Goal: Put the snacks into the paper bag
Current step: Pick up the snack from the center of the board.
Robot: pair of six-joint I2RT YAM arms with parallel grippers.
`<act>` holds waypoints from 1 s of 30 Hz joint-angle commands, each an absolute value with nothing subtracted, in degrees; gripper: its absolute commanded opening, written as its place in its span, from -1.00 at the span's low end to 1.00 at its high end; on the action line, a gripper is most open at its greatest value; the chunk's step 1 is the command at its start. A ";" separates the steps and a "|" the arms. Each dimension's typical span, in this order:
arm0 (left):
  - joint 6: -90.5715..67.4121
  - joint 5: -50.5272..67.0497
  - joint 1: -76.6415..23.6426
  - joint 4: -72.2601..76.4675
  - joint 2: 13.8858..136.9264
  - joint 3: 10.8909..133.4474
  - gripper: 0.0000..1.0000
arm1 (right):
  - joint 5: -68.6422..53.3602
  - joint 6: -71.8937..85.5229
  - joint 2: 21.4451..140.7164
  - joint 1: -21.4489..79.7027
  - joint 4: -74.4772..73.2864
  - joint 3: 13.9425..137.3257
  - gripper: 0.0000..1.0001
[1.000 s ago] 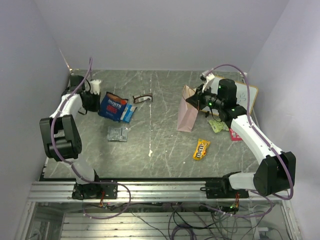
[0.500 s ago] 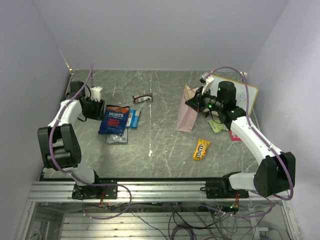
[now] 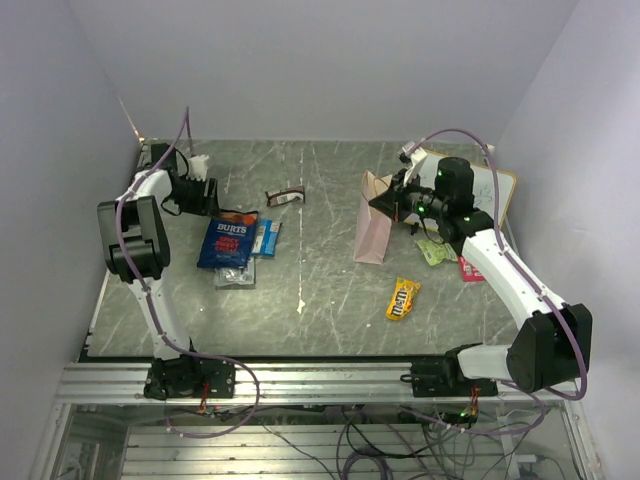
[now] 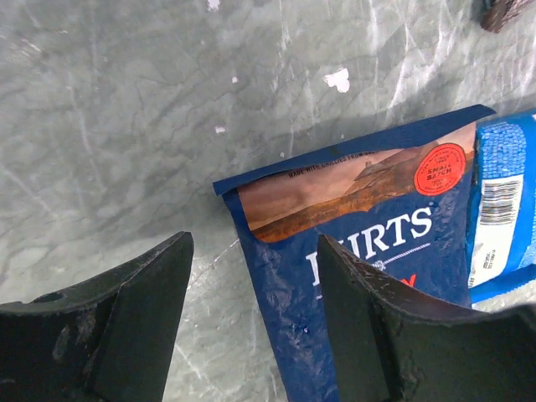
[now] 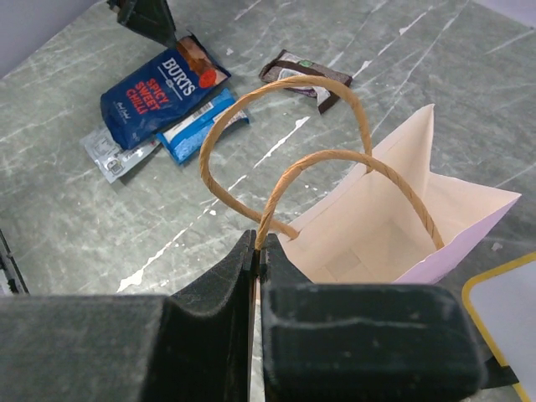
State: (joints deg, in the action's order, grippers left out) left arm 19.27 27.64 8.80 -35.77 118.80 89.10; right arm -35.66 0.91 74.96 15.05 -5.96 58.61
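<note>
**Left gripper open over the chip bag; right gripper closed on the paper bag handle.**
The paper bag stands right of the table's middle, beside a white board. The chip bag lies near the left edge, touching a blue-white packet and a silver packet. A brown bar lies nearer the far edge.

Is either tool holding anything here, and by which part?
Right tool is shut on one handle of the paper bag, near that loop's end. Left tool is open above the chip bag, holding nothing.
</note>
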 commanded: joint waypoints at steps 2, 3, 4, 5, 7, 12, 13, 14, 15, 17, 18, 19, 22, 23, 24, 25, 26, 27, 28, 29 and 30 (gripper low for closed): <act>17.46 31.76 8.34 -34.64 120.74 90.30 0.42 | -37.91 -0.98 75.07 14.73 -8.59 61.31 -1.00; 17.18 31.81 8.16 -34.55 121.28 90.41 0.40 | -38.79 -1.11 75.06 14.68 -8.62 61.19 -1.00; 16.84 31.94 8.11 -34.31 121.70 90.37 0.38 | -39.81 -1.14 75.06 14.72 -8.57 61.05 -1.00; 16.46 32.05 7.92 -33.89 122.03 90.17 0.34 | -40.96 -1.00 75.01 14.74 -8.40 60.86 -1.00; 15.67 32.19 7.67 -33.07 122.25 89.44 0.27 | -43.01 -0.49 75.14 14.72 -7.91 60.57 -1.00; 14.65 32.54 7.35 -31.48 122.15 86.90 0.01 | -43.24 -0.26 75.41 14.70 -7.98 61.06 -1.00; 14.41 32.42 7.37 -31.27 122.29 86.62 -0.04 | -43.17 -0.26 75.48 14.69 -8.00 61.12 -1.00; 14.22 32.13 7.35 -31.13 122.38 86.39 -0.14 | -43.10 -0.26 75.56 14.68 -8.06 61.23 -1.00; 14.11 32.01 7.35 -30.72 122.48 86.21 -0.20 | -42.95 -0.34 75.65 14.72 -8.00 61.26 -1.00; 13.86 31.82 7.34 -30.13 122.37 85.92 -0.33 | -42.81 -0.36 75.81 14.71 -8.03 61.25 -1.00; 13.75 31.88 7.34 -30.08 122.35 85.95 -0.42 | -42.76 -0.43 75.85 14.73 -8.01 61.26 -1.00; 13.67 31.97 7.31 -29.96 122.26 85.96 -0.49 | -42.53 -0.52 75.87 14.68 -8.00 61.25 -1.00; 13.58 32.54 7.31 -30.03 121.76 86.77 -0.72 | -41.90 -0.81 76.09 14.68 -8.21 61.39 -1.00; 13.74 32.97 7.31 -30.44 121.50 87.21 -0.83 | -41.66 -0.89 76.18 14.72 -8.30 61.48 -1.00; 13.79 33.41 7.40 -30.75 121.16 87.67 -0.85 | -41.44 -0.99 76.25 14.68 -8.41 61.52 -1.00; 13.80 33.93 7.41 -31.10 120.59 88.09 -0.86 | -41.28 -1.11 76.41 14.72 -8.55 61.79 -1.00; 13.80 34.72 7.43 -31.44 119.89 88.45 -0.86 | -41.03 -1.14 76.50 14.82 -8.73 61.95 -1.00; 13.92 35.65 7.39 -31.87 119.21 88.81 -0.86 | -40.97 -1.19 76.61 14.78 -8.92 62.23 -1.00; 13.97 36.57 7.41 -32.21 118.26 89.06 -0.86 | -41.05 -1.33 76.75 14.80 -9.07 62.48 -1.00; 13.90 37.85 7.42 -32.45 117.22 89.18 -0.86 | -41.05 -1.51 76.77 14.85 -9.26 62.79 -1.00; 13.82 38.83 7.36 -32.65 116.10 89.16 -0.86 | -41.09 -1.62 76.78 14.93 -9.43 63.10 -1.00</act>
State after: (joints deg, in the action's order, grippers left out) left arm 13.65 32.75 7.68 -31.70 121.21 86.85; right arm -41.23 -0.62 76.38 15.05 -8.40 60.49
